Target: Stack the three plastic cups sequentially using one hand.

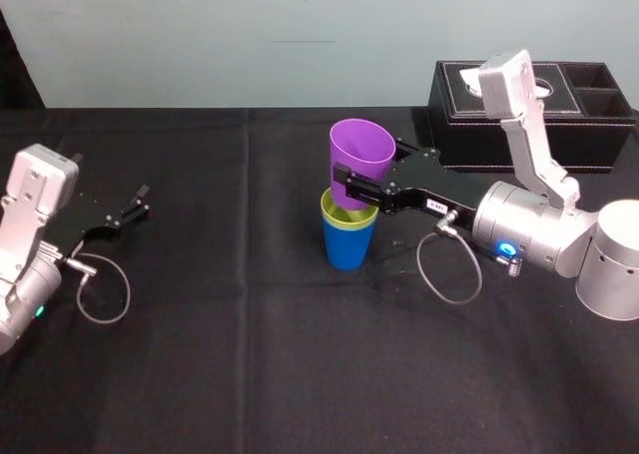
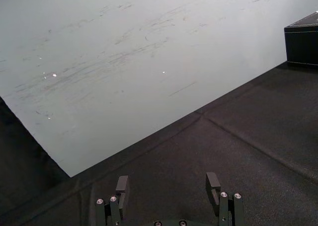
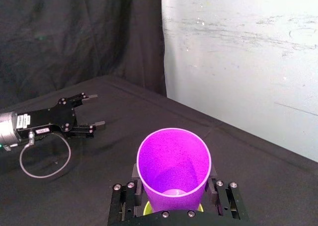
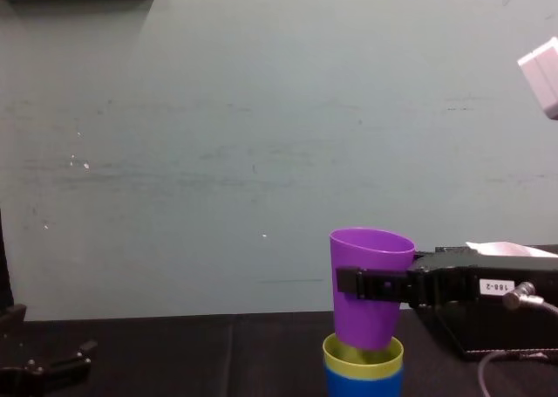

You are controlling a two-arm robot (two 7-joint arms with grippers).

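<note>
Currently the tapered yellow-green plastic cup (image 1: 348,220) sits nested in the tapered blue plastic cup (image 1: 347,250), upright at mid-table (image 1: 250,364). The right gripper (image 1: 344,187) is clamped across the tapered purple plastic cup (image 1: 361,150), which is slightly tilted. The chest view shows its base just inside the yellow-green rim; the right wrist view shows its interior empty. The left gripper (image 1: 141,201) is at the table's left, fingers apart, holding nothing.
</note>
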